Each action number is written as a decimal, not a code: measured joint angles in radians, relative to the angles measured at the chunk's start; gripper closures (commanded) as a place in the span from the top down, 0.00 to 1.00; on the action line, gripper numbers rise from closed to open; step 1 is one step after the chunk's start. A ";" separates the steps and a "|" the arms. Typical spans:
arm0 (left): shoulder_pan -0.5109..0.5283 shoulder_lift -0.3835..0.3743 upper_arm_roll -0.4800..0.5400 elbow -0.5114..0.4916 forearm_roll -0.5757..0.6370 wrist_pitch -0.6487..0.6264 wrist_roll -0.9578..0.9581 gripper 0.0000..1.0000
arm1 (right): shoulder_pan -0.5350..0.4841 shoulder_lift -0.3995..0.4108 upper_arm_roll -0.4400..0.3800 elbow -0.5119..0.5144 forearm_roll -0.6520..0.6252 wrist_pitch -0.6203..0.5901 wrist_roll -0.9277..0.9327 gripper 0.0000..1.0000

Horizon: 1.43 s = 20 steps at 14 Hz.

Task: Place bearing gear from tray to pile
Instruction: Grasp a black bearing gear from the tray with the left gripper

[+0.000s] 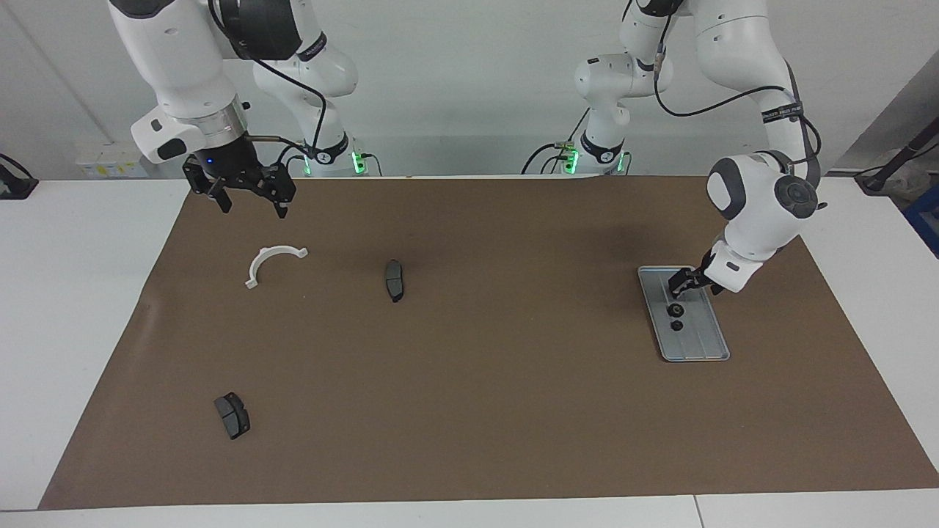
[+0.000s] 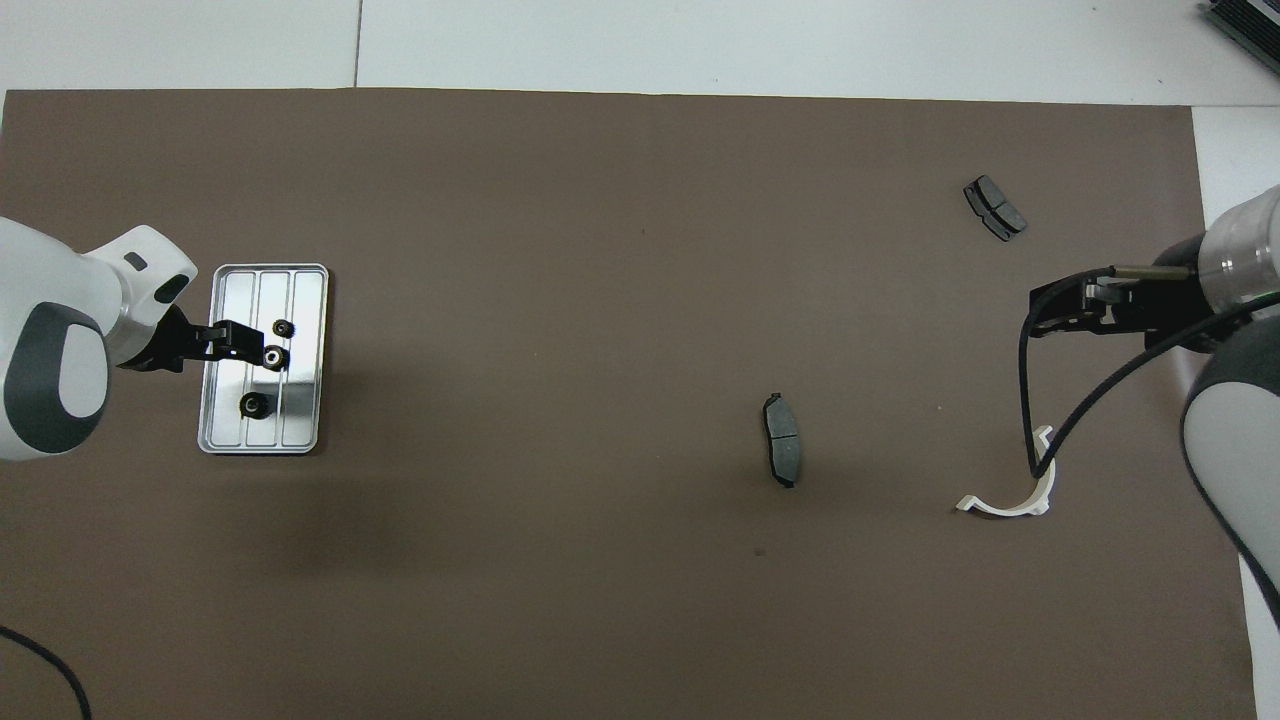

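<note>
We see the left gripper (image 1: 679, 284) low over the tray (image 1: 706, 343), fingers spread wide and holding nothing, above the middle bearing gear. Two more gears (image 2: 273, 356) lie on the tray, one on either side. The right gripper (image 1: 248, 196) waits open above the white bracket (image 1: 270, 262), with brake pads (image 1: 394, 279) nearby.

One bearing gear (image 2: 254, 404) on the tray (image 1: 704, 345) hidden by the left gripper (image 1: 681, 282) in the facing view
</note>
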 measured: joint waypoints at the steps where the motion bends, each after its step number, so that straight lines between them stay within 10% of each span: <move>1: 0.000 0.000 -0.001 -0.022 0.000 0.011 0.000 0.96 | 0.000 0.000 0.000 0.000 0.000 0.000 0.000 1.00; 20: -0.003 -0.013 -0.007 -0.091 0.000 0.026 0.004 0.17 | 0.000 0.000 0.000 0.000 0.000 0.000 0.000 1.00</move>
